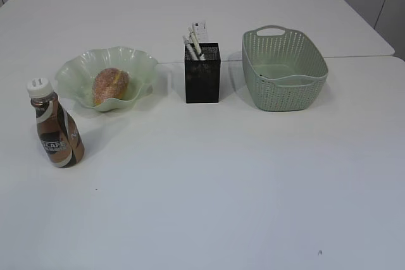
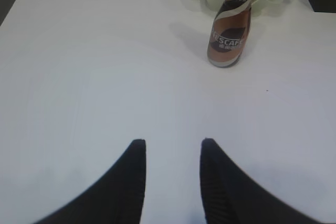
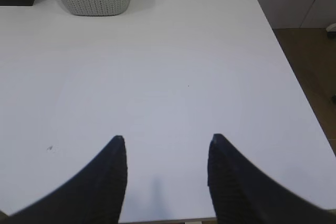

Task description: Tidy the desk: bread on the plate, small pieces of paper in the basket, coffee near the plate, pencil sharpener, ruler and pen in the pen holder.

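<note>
- The white surface (image 1: 209, 181) fills nearly the whole exterior view; its lower half lies bare, and its far edge runs across the top of the frame.
- In the right wrist view the surface's right edge slants down the right side of the frame, with brown floor beyond it, and its near edge shows at the bottom.
- The basket (image 1: 284, 67) stands at the upper right of the exterior view, well apart from the right fingers (image 3: 113, 177), which stand wide apart over bare surface and hold nothing.
- The plate (image 1: 76, 74) sits at the upper left, with the bread (image 1: 110, 85) lying in it.
- The pen holder (image 1: 202, 73) stands between plate and basket, with pale sticks and a clear ruler (image 1: 200, 31) rising out of it.
- The coffee (image 1: 56, 124) stands upright at the left, just in front of the plate; in the left wrist view it is at the upper right of the frame, well apart from the fingers.
- The left fingers (image 2: 131, 182) stand moderately apart, narrower than the right pair, empty, above bare surface at the bottom of the frame.
</note>
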